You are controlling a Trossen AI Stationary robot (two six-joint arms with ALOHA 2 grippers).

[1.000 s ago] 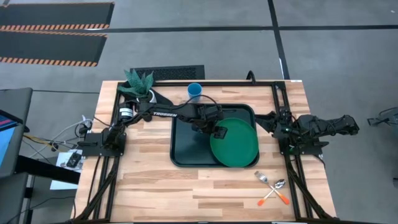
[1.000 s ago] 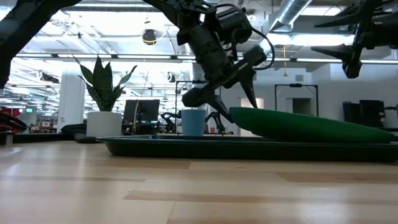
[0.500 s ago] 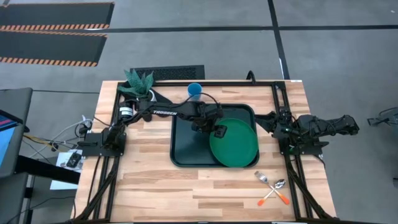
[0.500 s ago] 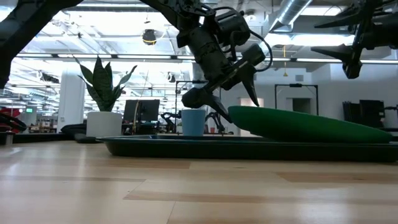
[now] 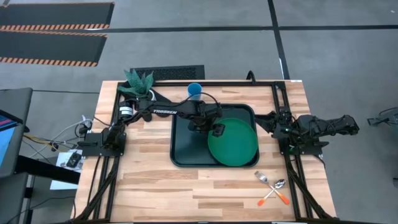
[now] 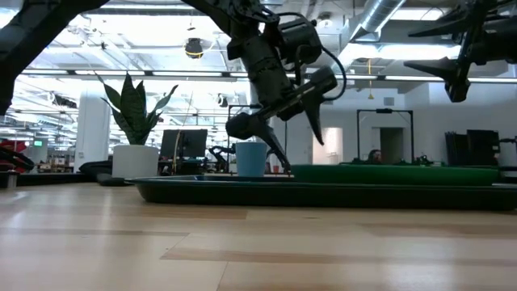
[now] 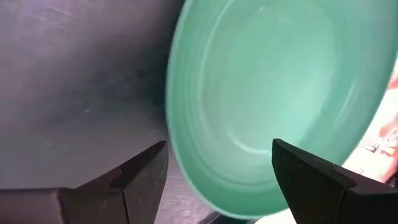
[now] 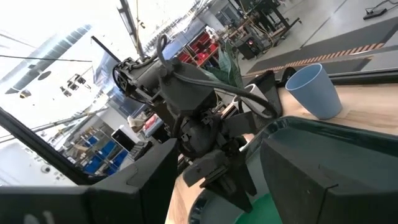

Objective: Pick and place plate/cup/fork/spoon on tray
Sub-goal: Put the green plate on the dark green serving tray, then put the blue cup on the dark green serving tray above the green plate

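Green plate (image 5: 233, 142) lies flat on the tray's (image 5: 186, 152) right side, left claw (image 5: 213, 129) spread just above its far-left rim. Stiff, light, probably slick: grip the raised rim. Right claw (image 5: 275, 122) waits, parted, at the counter's (image 5: 143, 180) right edge.

Dark arms, white TROSSEN lettering on left arm (image 5: 163, 112), looped black cable.

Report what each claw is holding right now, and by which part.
Nothing is held. The left claw is open above the plate's rim; the plate lies flat in the tray. The right claw is open, off at the table's edge.
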